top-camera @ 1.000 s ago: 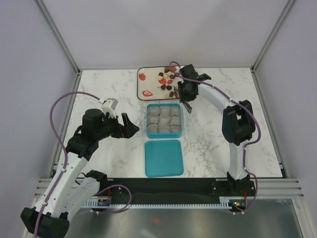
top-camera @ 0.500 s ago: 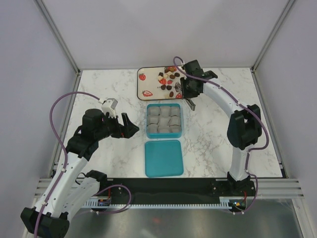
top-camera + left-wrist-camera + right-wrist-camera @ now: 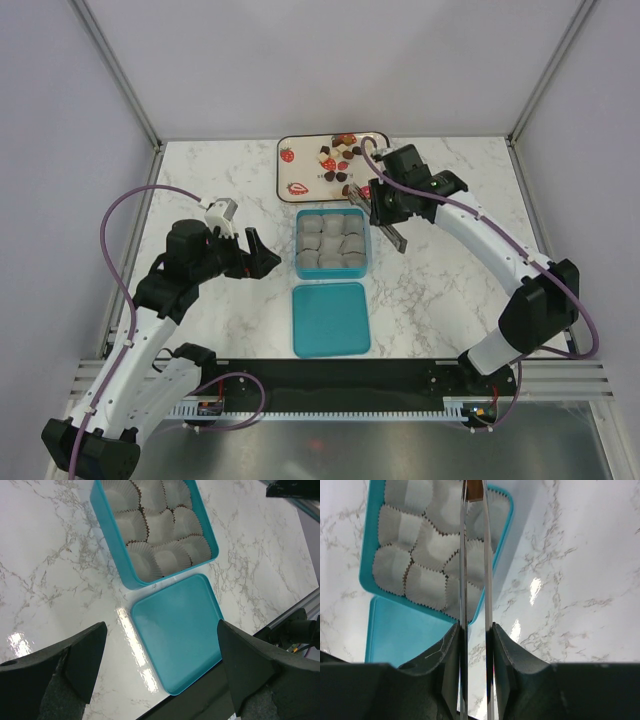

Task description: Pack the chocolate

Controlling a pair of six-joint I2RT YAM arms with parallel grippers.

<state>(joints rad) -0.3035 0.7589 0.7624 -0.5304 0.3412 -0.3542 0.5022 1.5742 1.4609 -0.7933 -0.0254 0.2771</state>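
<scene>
Clamping tweezers [image 3: 463, 555], R gripper [image 3: 476, 640] part-closed; choc [image 3: 475, 491] at tips ahead may slip if squeeze eases, missing cups [image 3: 427, 545]. L gripper [image 3: 162, 655] wide, empty.

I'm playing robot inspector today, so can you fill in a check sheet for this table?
Surface: marble table, looks clean.
Job's things: chocolates lie on the tray at the far edge. The teal box is open and the cups in view look empty. The lid lies flat just nearer than the box.
Clutter: nothing seen.
Grippers: left gripper open and empty, left of the box. Right gripper shut on tweezers pinching a brown piece, probably a chocolate, near the box.
Cables: purple cables loop along both arms.
Surroundings: pale walls, metal frame.
</scene>
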